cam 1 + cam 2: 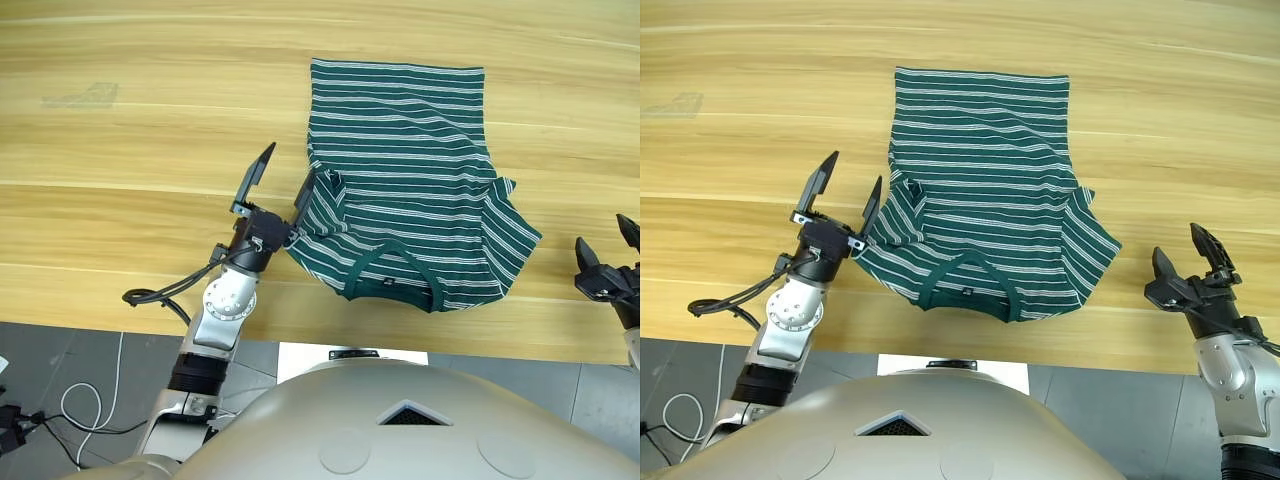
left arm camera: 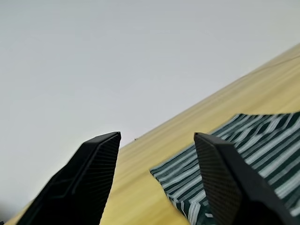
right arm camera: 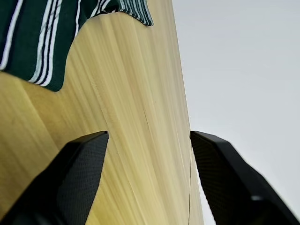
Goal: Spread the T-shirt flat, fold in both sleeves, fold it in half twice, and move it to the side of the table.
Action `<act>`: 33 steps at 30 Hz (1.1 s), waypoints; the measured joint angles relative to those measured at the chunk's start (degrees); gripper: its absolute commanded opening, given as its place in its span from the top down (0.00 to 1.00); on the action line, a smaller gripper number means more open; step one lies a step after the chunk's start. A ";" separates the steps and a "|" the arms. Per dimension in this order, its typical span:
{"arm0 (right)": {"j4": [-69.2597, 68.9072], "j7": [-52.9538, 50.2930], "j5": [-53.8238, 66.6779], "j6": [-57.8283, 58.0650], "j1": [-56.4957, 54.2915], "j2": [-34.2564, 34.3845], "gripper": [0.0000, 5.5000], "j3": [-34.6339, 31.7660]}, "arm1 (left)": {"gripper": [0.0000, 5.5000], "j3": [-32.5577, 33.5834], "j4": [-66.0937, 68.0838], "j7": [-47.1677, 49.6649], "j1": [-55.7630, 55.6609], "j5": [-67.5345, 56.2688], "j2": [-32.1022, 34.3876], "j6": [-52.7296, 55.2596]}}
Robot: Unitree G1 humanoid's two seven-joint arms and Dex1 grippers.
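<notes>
No writing is legible anywhere; the tag (image 1: 965, 292) inside the T-shirt (image 1: 400, 170) collar is too small to read.

Lower left of the frame: grey floor (image 1: 50, 345) carrying a looped white cable (image 1: 64, 398). Wrist views: plain pale wall (image 2: 93, 56) behind.

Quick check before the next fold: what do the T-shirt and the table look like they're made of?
T-shirt: soft knit cloth, likely cotton jersey, matte. It wrinkles and lies limp, dark green with thin white stripes.
Table: light wood or a wood-look laminate, smooth with a slight sheen. Long grain lines and plank seams show, but which of the two it is stays open.
</notes>
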 measured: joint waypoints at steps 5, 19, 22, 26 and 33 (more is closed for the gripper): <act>0.44 0.12 -0.22 -1.60 -0.48 -0.67 0.42 1.71 | 0.47 0.05 0.89 1.13 1.66 8.46 0.38 2.79; -29.71 10.55 24.97 12.15 -11.23 8.55 0.42 12.29 | 0.47 1.35 4.25 3.98 2.75 11.54 0.80 2.84; -23.80 12.67 16.80 17.11 -18.13 16.32 0.42 26.36 | 0.47 1.24 6.04 4.93 1.67 11.19 -0.62 2.21; -13.53 10.40 9.50 19.88 -23.31 23.60 0.42 34.53 | 0.47 0.51 8.07 5.08 -0.37 11.18 -1.57 1.26; -9.56 7.71 3.16 20.84 -24.18 30.43 0.42 43.47 | 0.47 -0.46 9.72 5.00 -1.54 11.05 -2.14 0.48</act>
